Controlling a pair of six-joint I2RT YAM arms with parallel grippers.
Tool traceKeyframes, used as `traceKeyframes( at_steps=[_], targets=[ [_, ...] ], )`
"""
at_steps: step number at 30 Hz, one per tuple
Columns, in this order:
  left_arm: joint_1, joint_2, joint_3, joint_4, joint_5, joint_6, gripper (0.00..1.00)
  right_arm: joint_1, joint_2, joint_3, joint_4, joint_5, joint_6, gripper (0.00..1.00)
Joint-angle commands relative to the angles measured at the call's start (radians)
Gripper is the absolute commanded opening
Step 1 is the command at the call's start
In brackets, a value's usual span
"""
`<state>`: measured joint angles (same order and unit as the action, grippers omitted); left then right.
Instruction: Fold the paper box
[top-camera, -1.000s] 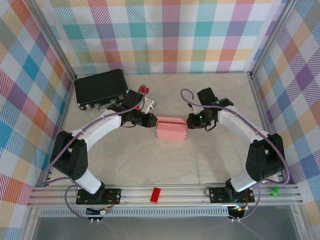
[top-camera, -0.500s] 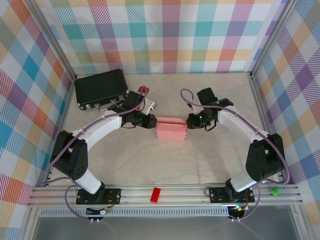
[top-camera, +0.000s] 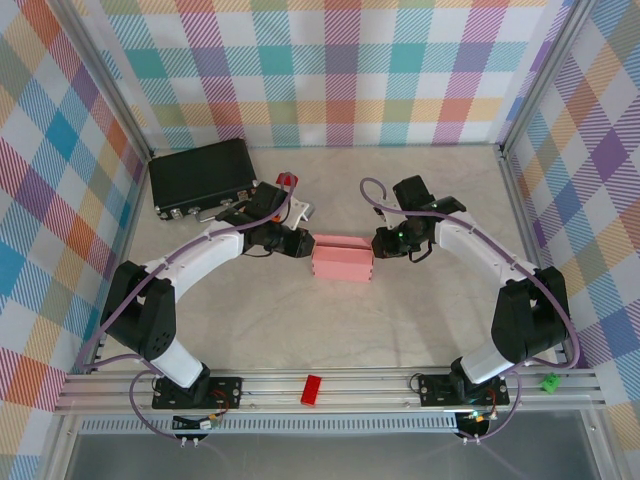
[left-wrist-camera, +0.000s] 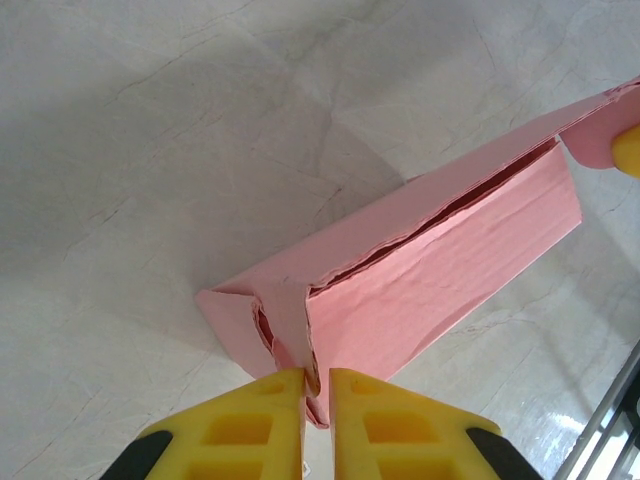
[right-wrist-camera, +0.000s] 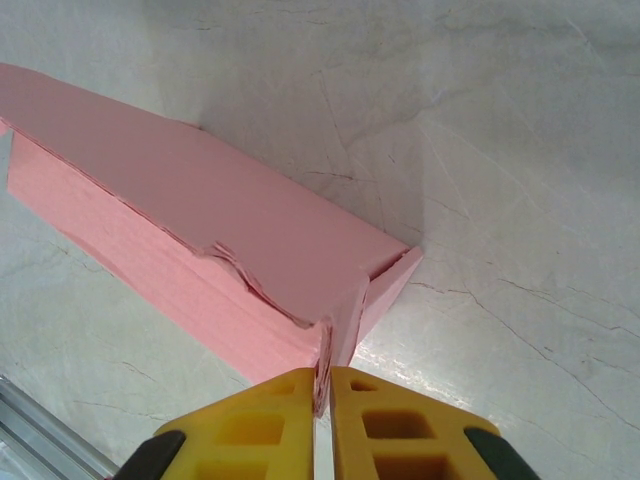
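The paper box (top-camera: 343, 259) is a pale-pink shallow rectangular box in the middle of the table. My left gripper (top-camera: 306, 244) is at its left end and my right gripper (top-camera: 378, 243) at its right end. In the left wrist view the yellow jaws of the left gripper (left-wrist-camera: 317, 382) pinch the card flap at the box's (left-wrist-camera: 420, 270) near corner. In the right wrist view the right gripper (right-wrist-camera: 323, 385) is shut on the folded edge at the corner of the box (right-wrist-camera: 200, 250). The box's top seam gapes slightly.
A black case (top-camera: 200, 176) lies at the back left. A small red block (top-camera: 289, 181) and a white piece (top-camera: 303, 208) sit behind the left arm. A red block (top-camera: 312, 389) rests on the front rail, a green piece (top-camera: 549, 381) at the right rail.
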<state>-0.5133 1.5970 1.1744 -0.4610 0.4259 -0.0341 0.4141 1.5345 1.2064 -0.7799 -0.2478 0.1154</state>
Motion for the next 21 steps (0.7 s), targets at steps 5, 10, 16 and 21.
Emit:
traceKeyframes(
  at_steps=[5, 10, 16, 21],
  targets=[
    [-0.019, 0.009, -0.03, 0.018, 0.01, -0.007, 0.14, 0.011, 0.007, -0.008, -0.003, -0.033, -0.003, 0.14],
    [-0.019, 0.004, -0.044, 0.023, 0.007, -0.009, 0.14, 0.016, 0.005, -0.015, 0.005, -0.036, 0.003, 0.14],
    [-0.021, -0.001, -0.048, 0.024, 0.004, -0.012, 0.14, 0.021, 0.01, -0.027, 0.017, -0.038, 0.013, 0.14],
    [-0.021, -0.002, -0.05, 0.024, 0.004, -0.012, 0.14, 0.025, 0.013, -0.028, 0.022, -0.042, 0.016, 0.14]
  ],
)
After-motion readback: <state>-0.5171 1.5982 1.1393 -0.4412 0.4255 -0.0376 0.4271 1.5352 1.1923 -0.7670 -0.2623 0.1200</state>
